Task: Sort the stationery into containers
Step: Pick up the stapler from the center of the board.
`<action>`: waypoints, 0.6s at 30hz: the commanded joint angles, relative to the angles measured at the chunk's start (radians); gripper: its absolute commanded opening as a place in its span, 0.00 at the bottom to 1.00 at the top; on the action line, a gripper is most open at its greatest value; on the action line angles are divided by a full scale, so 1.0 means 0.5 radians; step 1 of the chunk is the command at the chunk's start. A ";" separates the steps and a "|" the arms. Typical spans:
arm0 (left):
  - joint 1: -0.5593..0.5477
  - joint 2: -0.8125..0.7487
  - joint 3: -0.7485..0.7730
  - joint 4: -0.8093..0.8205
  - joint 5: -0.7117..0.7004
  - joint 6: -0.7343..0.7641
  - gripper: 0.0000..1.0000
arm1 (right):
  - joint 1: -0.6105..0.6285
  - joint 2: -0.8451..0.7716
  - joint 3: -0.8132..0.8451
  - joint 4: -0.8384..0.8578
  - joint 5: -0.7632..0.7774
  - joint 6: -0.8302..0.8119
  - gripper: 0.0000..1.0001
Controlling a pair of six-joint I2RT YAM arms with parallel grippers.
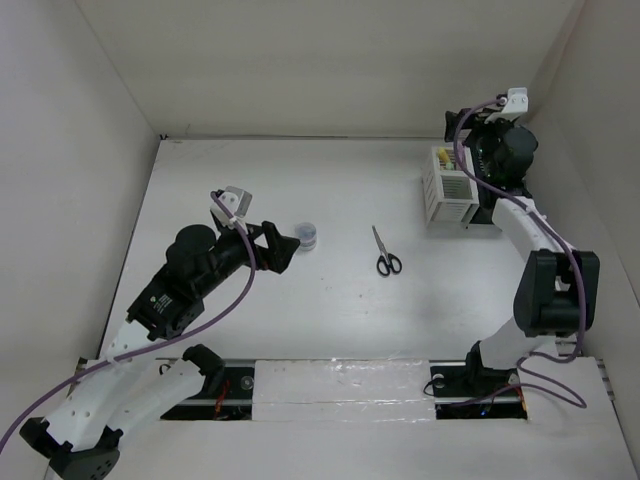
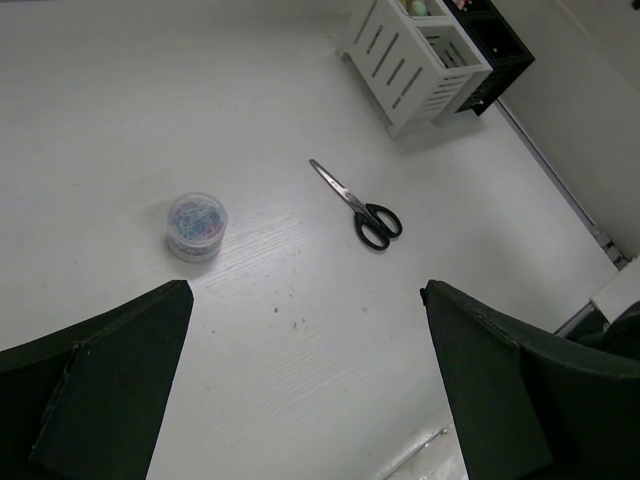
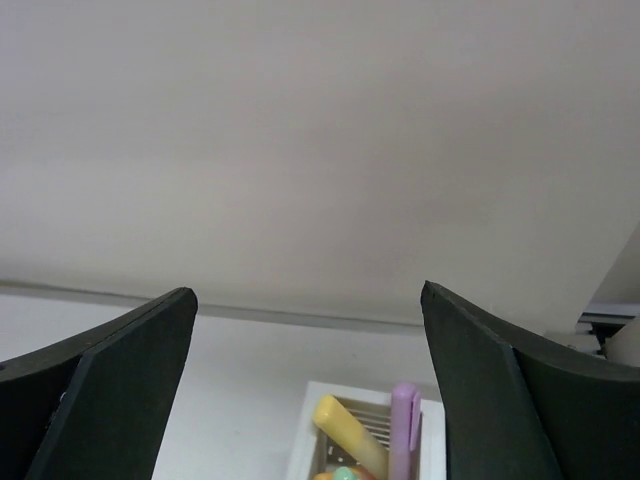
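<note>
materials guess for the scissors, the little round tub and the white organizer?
Scissors: blades look like bare metal, grey with a slight sheen; handles are black, likely plastic. Round tub: clear plastic by the look, as coloured bits show through the lid. White organizer: matte white slatted walls, either plastic or painted wood; the look leaves it open.

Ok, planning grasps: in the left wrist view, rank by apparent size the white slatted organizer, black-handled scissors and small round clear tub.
Largest: white slatted organizer, partly cropped.
Then: black-handled scissors.
Smallest: small round clear tub.
</note>
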 commanded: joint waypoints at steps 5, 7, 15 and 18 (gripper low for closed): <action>-0.004 0.043 0.014 -0.056 -0.664 -0.197 1.00 | 0.326 -0.483 0.166 -0.748 0.471 0.025 1.00; -0.004 0.083 0.035 -0.139 -0.930 -0.292 1.00 | 0.488 -0.582 0.121 -1.002 0.706 0.025 1.00; 0.085 0.221 0.072 -0.225 -1.046 -0.384 1.00 | 0.903 -1.201 -0.192 -1.430 0.858 0.218 1.00; 0.085 0.322 0.109 -0.265 -1.046 -0.409 1.00 | 1.047 -1.331 -0.217 -1.650 0.943 0.255 1.00</action>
